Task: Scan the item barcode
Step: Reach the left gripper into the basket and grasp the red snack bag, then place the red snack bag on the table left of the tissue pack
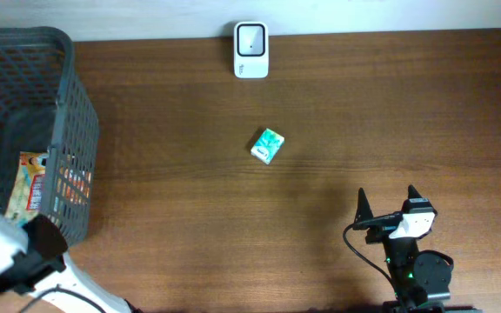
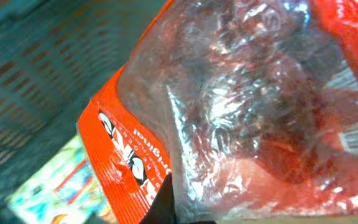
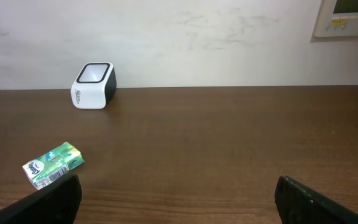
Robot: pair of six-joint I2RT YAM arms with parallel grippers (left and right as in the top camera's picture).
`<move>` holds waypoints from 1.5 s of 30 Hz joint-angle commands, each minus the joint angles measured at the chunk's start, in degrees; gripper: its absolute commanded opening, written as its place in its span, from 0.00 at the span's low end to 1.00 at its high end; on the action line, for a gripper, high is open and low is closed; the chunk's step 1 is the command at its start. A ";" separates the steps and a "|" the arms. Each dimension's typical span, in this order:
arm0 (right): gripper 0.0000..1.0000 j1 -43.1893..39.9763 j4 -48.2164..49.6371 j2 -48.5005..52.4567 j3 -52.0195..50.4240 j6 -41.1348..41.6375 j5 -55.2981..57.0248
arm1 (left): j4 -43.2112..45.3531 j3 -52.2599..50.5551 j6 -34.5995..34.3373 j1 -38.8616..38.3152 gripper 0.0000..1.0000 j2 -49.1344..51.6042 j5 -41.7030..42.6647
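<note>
readable writing: the word "original" in white letters on the orange-red snack bag [image 2: 241, 112], upside down in the left wrist view; beside it is a black and white logo i cannot make out.
snack bag look: orange-red edges around a large clear crinkled window, glossy with glare; dark reddish contents show through, blurred. white stripes sit at its right edge.
snack bag place: above the dark mesh basket [image 1: 76, 130] at the left end of the tabletop [image 1: 364, 113], filling the left wrist view, pressed close to the camera.
left gripper [image 2: 163, 206]: clenched, raised above the basket; the bag's clear film creases to a point at its dark fingertip, so it appears to pinch the bag.
right gripper [image 1: 388, 204]: released, jaws wide apart, low over the near right part of the tabletop, touching nothing.
scanner [image 1: 250, 49]: white upright unit with a dark square window, at the far edge of the tabletop by the wall; its small grey lettering is too small to read.
green box [image 1: 268, 145]: small green and white carton lying tilted mid-tabletop, well apart from scanner and basket; its print is too small to read.
colourful packet [image 1: 33, 183]: yellow, white and orange, lying in the basket under the bag; lettering unreadable.
</note>
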 commanded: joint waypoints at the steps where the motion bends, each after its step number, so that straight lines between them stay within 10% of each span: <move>1: 0.98 -0.33 -0.15 -0.37 -0.52 0.00 0.50 | 0.17 3.10 1.14 -0.59 0.00 -8.00 12.94; 7: 0.98 -0.33 -0.15 -0.37 -0.52 0.00 0.48 | 0.02 -0.90 2.58 -19.32 0.00 -9.53 12.92; 16: 0.98 -0.33 -0.15 -0.37 -0.52 0.00 0.50 | 12.81 -35.50 1.66 -48.52 0.00 -9.29 0.63; 22: 0.98 -0.33 -0.15 -0.37 -0.52 0.00 0.48 | 25.16 -59.80 -22.03 -55.39 0.00 -9.29 -20.22; 34: 0.98 -0.33 -0.15 -0.37 -0.52 0.00 0.50 | 65.75 -88.85 -23.54 -67.10 0.00 -9.22 -26.71; 45: 0.98 -0.33 -0.15 -0.37 -0.52 0.00 0.50 | 74.03 -90.18 -21.57 -72.30 0.00 -9.25 -0.98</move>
